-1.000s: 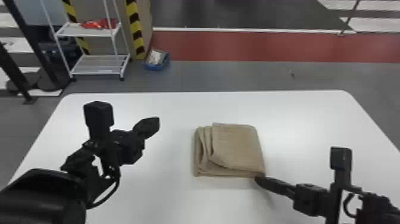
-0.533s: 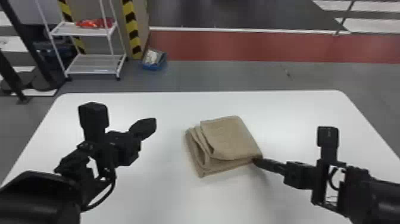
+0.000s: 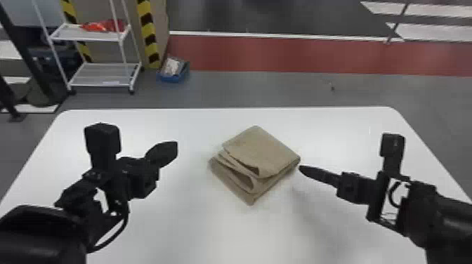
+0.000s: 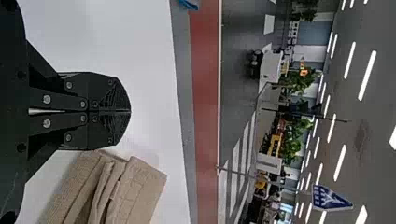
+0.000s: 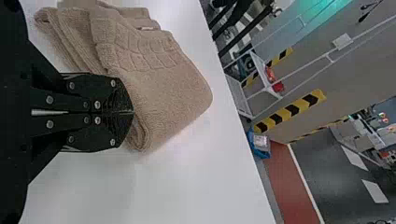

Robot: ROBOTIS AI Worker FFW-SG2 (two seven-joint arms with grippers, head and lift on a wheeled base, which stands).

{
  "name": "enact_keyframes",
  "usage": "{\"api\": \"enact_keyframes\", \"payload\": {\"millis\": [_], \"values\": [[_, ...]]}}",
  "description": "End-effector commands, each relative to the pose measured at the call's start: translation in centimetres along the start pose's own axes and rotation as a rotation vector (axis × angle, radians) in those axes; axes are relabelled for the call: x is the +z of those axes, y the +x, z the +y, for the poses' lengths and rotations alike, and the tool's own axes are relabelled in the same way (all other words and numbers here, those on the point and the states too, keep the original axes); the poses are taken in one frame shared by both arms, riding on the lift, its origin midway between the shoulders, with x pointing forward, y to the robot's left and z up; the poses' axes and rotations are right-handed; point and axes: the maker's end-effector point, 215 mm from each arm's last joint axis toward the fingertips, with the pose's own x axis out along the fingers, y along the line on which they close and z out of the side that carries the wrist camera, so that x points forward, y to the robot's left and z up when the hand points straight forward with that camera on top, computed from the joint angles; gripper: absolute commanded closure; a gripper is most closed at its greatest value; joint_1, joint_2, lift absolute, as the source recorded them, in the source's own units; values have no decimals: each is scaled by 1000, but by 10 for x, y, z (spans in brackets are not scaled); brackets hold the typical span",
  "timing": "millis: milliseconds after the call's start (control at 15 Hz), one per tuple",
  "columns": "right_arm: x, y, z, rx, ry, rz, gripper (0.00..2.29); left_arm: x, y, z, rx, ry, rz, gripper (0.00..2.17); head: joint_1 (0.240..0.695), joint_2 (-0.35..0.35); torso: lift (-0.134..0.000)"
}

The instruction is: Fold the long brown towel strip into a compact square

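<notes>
The brown towel (image 3: 261, 151) lies folded in a thick, roughly square stack near the table's middle, turned cornerwise, with loose layers showing on its left and front sides. My left gripper (image 3: 175, 149) is above the table left of it, apart from it, and my right gripper (image 3: 301, 168) is just beside its right corner. In the left wrist view, the left gripper (image 4: 130, 111) is shut with nothing held, the towel (image 4: 135, 191) below it in the picture. In the right wrist view, the shut right gripper (image 5: 132, 112) overlaps the near edge of the towel (image 5: 163, 88).
The white table (image 3: 196, 228) extends around the towel on all sides. Beyond its far edge, on the floor, stand a white wire shelf (image 3: 102, 74) and a blue bin (image 3: 174, 72) with items inside.
The towel has turned counterclockwise as a whole, from nearly square-on to cornerwise. My right gripper has moved away from the front of the table along with its right corner. The left arm has shifted little.
</notes>
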Motion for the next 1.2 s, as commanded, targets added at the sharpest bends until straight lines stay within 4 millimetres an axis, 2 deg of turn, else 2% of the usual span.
{"api": "enact_keyframes", "payload": {"millis": [0, 200, 267, 400, 467, 600, 733, 1000, 1133], "values": [[-13, -38, -18, 11, 47, -70, 2162, 1, 6, 4, -7, 4, -19, 2101, 695, -56, -124], [-20, -91, -49, 12, 128, -161, 2162, 6, 28, -2, -55, 17, -61, 2101, 695, -85, -124], [-23, -104, -56, 4, 125, -178, 2162, 1, 40, -6, -86, 18, -54, 2101, 695, -125, -124], [-22, -120, -57, 13, 138, -210, 2162, -11, 58, -16, -144, 14, -24, 2101, 695, -172, -124], [-22, -128, -56, 9, 137, -216, 2162, -17, 67, -27, -188, 4, -8, 2101, 695, -187, -124], [-17, -140, -53, 9, 131, -232, 2162, -21, 79, -50, -275, 2, 2, 2101, 695, -220, -124], [-15, -144, -47, 27, 132, -241, 2162, -27, 88, -64, -308, 12, 15, 2101, 695, -265, -124], [-16, -144, -43, 43, 134, -243, 2162, -32, 93, -81, -349, 18, 34, 2101, 695, -299, -124], [-15, -146, -40, 54, 138, -251, 2162, -33, 96, -82, -336, 31, 34, 2101, 695, -306, -124]]}}
